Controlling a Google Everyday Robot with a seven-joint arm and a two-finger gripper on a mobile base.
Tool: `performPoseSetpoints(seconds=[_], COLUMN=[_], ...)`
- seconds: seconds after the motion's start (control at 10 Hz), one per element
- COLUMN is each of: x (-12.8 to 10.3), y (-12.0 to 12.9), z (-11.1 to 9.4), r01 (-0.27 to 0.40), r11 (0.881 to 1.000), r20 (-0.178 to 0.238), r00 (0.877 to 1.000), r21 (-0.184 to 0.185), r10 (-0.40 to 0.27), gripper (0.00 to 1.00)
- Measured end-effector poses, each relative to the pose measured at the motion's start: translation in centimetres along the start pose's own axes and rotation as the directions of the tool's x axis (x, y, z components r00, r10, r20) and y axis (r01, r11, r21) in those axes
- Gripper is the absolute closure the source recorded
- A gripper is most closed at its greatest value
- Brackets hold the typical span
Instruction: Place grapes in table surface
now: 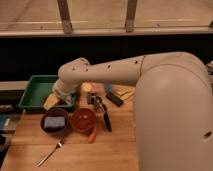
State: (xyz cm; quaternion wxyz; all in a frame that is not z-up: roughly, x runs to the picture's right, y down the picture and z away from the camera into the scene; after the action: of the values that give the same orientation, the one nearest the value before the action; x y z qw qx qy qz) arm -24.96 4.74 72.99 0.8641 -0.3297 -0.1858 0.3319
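Though I look for the grapes, the bunch cannot be made out; my wrist covers the near right corner of the green tray (pixel 34 94).

- Gripper (pixel 51 102): high over that corner of the tray, at its front rim, pointing down and to the left. Jaws stand wide apart. I cannot see anything held between them.
- Arm: reaches from my body on the right across the back of the table to the tray on the left.
- Just in front of the gripper: dark bowl (pixel 54 113) with a blue-grey sponge (pixel 54 122) lying in it, standing on the table surface (pixel 107 155).
- Beside it on the right, rims touching or nearly so: orange-red bowl (pixel 83 120).
- An orange stick-like piece (pixel 92 134) lies against the red bowl's near right side.
- Right of the red bowl: black-handled utensil (pixel 106 119), lying lengthwise toward the front edge.
- Behind the red bowl: small pale cup (pixel 88 88), partly under my arm.
- Further right: dark flat object (pixel 115 98), what it is I cannot tell.
- Near the front left: fork (pixel 50 152), lying at a slant on the bare wood, well apart from the tray.
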Motion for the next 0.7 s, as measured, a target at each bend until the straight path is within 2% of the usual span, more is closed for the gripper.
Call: performPoseSetpoints(seconds=[0.1,0.3,0.4,0.5,0.7], x=[0.0,-1.5,-2.8,-2.7,-2.2], y=[-0.3,0.0,0.7,0.9,0.8], z=[0.5,2.8,5.5,6.8,8.0], r01=[0.010,0.051,0.081,0.082,0.078], r11=[1.000,0.998,0.995,0.993,0.992], r20=[-0.002,-0.006,-0.010,-0.014,-0.024], r00=[1.000,0.999,0.997,0.996,0.996], r21=[-0.008,-0.033,-0.066,-0.084,-0.103], r10=[-0.010,-0.051,-0.082,-0.084,-0.081], gripper=[0.20,0.20,0.20,0.20,0.20])
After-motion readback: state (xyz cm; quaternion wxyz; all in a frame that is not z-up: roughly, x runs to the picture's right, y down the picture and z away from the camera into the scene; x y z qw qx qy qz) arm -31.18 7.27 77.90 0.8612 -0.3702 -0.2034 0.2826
